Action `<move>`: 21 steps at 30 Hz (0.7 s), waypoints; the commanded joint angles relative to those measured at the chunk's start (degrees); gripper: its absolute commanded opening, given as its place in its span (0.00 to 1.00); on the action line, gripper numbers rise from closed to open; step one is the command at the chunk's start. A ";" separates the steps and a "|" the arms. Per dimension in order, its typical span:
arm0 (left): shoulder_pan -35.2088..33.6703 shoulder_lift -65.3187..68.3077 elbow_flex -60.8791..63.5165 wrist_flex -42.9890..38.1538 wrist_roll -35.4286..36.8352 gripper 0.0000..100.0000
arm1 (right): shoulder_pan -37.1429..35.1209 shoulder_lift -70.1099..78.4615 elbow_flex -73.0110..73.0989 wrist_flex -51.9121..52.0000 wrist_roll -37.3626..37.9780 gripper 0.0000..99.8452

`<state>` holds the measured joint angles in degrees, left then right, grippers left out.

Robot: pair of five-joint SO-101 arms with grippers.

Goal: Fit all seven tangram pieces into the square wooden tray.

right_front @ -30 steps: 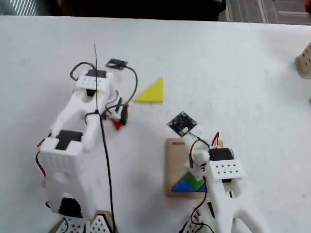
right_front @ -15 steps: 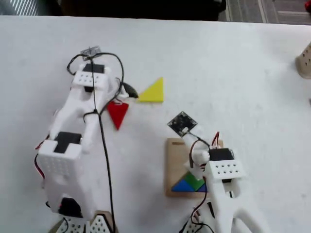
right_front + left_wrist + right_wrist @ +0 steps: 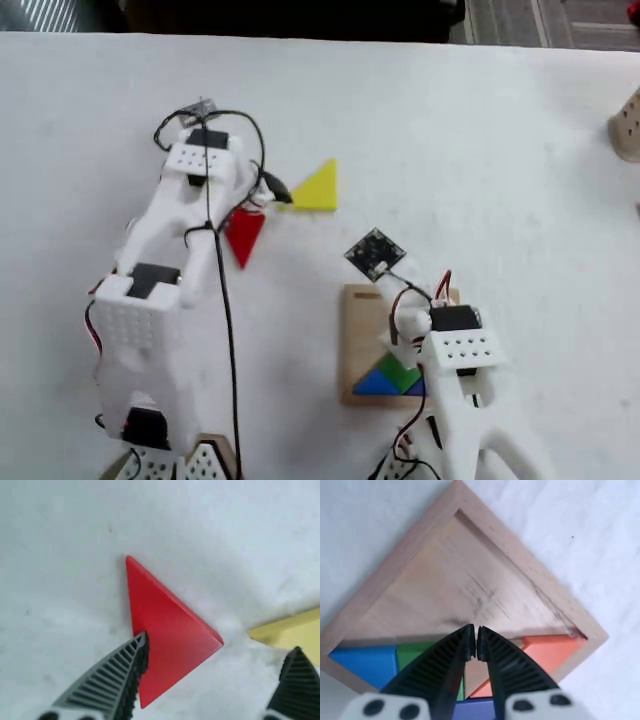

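Red triangle (image 3: 167, 630) lies flat beneath the left gripper (image 3: 220, 647), whose jaws stand wide apart.

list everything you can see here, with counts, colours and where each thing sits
table: 1, white, under everything
wooden tray: 1, light wood, on the table below the right tool
blue piece: 1, blue, in a tray corner
green piece: 1, green, in the tray beside the blue piece
orange piece: 1, orange, in the tray
red triangle: 1, red, flat on the table
yellow triangle: 1, yellow, on the table near the red triangle
perforated object: 1, tan, at the table's edge
left tool: 1, black fingers, open over the red triangle
right tool: 1, black fingers, shut over the tray
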<state>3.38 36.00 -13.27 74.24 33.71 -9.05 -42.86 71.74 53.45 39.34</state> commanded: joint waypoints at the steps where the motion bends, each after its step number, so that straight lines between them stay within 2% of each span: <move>1: -1.19 2.42 -3.08 2.99 0.62 0.40 | 0.13 -0.22 -0.18 -0.84 2.46 0.02; 8: -3.12 2.42 -1.32 4.48 0.44 0.35 | 0.13 -0.22 -0.18 -0.84 2.46 0.02; 21: -4.35 2.42 -1.23 4.13 0.00 0.35 | 0.13 -0.22 -0.18 -0.84 2.37 0.02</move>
<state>-0.13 38.90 -14.51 78.29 33.54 -9.05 -42.86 71.74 53.45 41.01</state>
